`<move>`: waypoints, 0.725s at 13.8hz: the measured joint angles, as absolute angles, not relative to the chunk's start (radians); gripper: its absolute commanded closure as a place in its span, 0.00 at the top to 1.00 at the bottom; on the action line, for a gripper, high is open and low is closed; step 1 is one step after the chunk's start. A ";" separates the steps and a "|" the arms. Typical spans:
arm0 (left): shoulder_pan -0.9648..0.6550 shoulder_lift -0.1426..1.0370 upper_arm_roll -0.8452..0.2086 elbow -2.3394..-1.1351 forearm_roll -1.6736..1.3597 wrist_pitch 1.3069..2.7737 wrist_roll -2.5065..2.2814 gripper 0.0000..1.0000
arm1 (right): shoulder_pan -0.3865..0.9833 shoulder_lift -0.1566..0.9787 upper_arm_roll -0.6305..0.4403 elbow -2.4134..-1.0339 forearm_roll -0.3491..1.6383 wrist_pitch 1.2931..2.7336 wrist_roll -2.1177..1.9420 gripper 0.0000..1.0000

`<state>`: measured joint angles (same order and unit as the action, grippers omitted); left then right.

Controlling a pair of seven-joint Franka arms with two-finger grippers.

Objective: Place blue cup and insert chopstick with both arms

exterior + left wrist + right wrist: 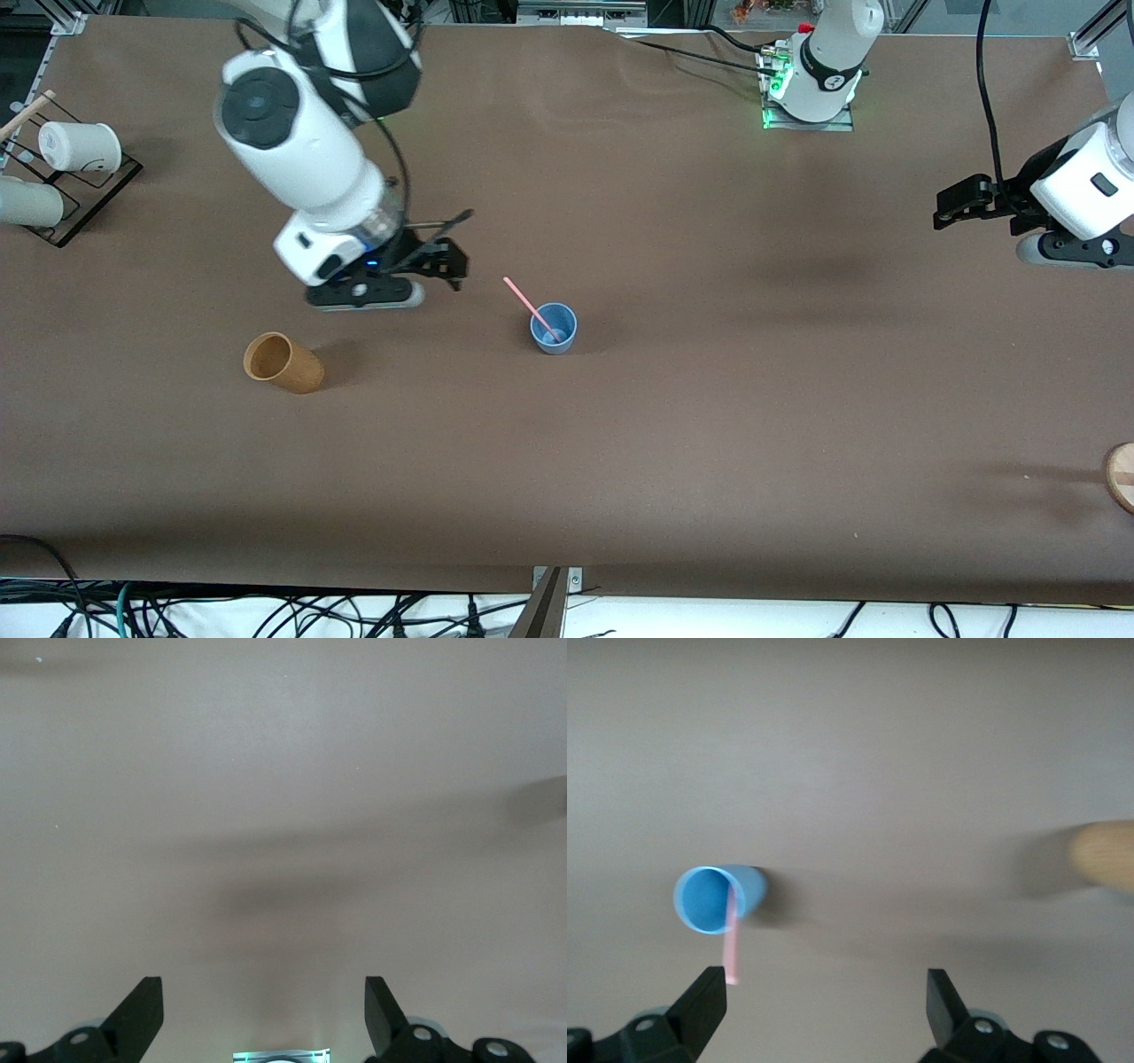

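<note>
The blue cup [554, 328] stands upright near the middle of the table. The pink chopstick [530, 306] leans inside it, its top end sticking out toward the right arm's end. My right gripper [447, 264] is open and empty, up over the table beside the cup toward the right arm's end. In the right wrist view the blue cup [713, 898] and the chopstick [732, 943] show just ahead of my right gripper [826, 997]. My left gripper [946, 209] is open and empty, held up at the left arm's end; the left wrist view shows my left gripper [263, 1003] over bare table.
A tan-brown cup [283, 362] stands upright toward the right arm's end, nearer the front camera than the right gripper; it also shows in the right wrist view [1103, 856]. White cups [80, 146] sit on a black rack at that end. A wooden disc [1122, 476] pokes in at the left arm's end.
</note>
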<state>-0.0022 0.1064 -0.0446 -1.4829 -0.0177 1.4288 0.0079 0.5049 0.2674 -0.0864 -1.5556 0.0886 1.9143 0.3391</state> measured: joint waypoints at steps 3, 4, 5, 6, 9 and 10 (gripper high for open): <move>-0.007 0.106 -0.050 -1.484 -0.018 1.430 0.008 1.00 | 0.502 0.235 -0.241 -1.533 0.085 1.807 0.104 1.00; -0.009 0.107 -0.051 -1.485 -0.018 1.430 0.008 1.00 | 0.497 0.227 -0.282 -1.531 0.085 1.775 0.041 1.00; -0.009 0.107 -0.051 -1.486 -0.018 1.431 0.008 1.00 | 0.481 0.218 -0.300 -1.531 0.085 1.745 0.012 1.00; -0.009 0.108 -0.051 -1.486 -0.018 1.434 0.008 1.00 | 0.443 0.209 -0.292 -1.530 0.085 1.728 0.002 1.00; -0.009 0.108 -0.051 -1.485 -0.018 1.437 0.008 1.00 | 0.222 0.154 -0.152 -1.529 0.083 1.720 -0.006 1.00; -0.009 0.108 -0.051 -1.485 -0.018 1.437 0.008 1.00 | 0.153 0.119 -0.103 -1.537 0.074 1.702 -0.010 1.00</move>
<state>-0.0091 0.1075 -0.0509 -1.4847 -0.0177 1.4370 0.0079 0.1532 0.1190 -0.1034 -1.5369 0.0742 1.7015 -0.0102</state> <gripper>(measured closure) 0.000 0.000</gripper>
